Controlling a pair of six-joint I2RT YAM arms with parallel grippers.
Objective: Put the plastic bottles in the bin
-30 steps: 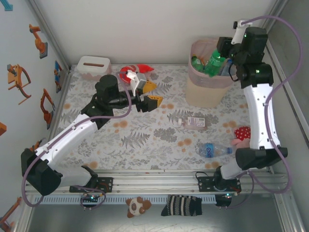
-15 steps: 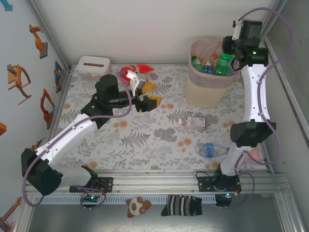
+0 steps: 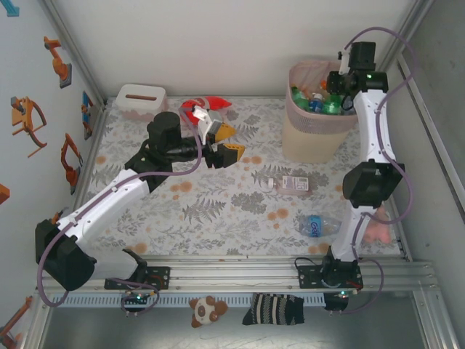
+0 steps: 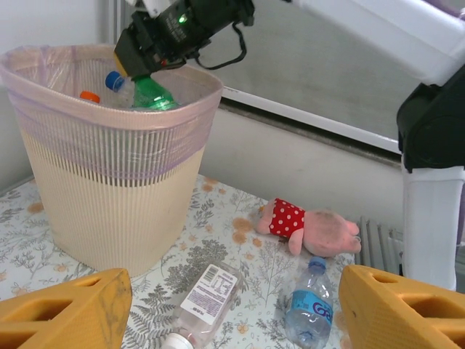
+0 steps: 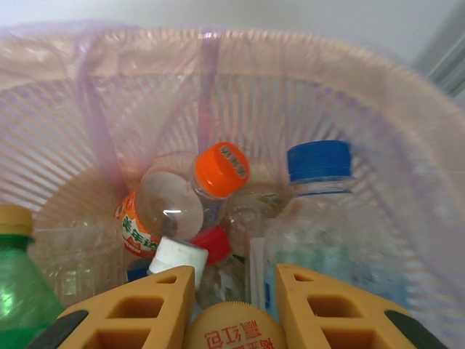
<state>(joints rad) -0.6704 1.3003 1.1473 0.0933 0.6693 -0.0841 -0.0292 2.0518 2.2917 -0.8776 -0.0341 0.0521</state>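
My right gripper (image 3: 340, 87) hangs over the bin (image 3: 312, 134), a tall beige basket with a pink liner, and is shut on a green bottle (image 3: 332, 103) hanging neck-up inside the rim. In the right wrist view the held bottle's yellow cap (image 5: 232, 329) sits between my fingers (image 5: 123, 313), above several bottles lying in the bin (image 5: 378, 87). Two plastic bottles lie on the table: a white-label one (image 3: 290, 183) (image 4: 207, 294) and a blue-label one (image 3: 316, 225) (image 4: 309, 309). My left gripper (image 3: 221, 144) (image 4: 232, 320) is open above the table, left of the bin (image 4: 109, 167), with nothing in it.
A pink plush toy in a red dotted dress (image 4: 309, 229) lies by the right wall near the blue-label bottle. A white tissue box (image 3: 140, 100) and a red fish toy (image 3: 200, 107) sit at the back left. The right wall runs close behind the bin.
My right arm has lowered the green bottle below the bin's rim. The left arm has barely moved.
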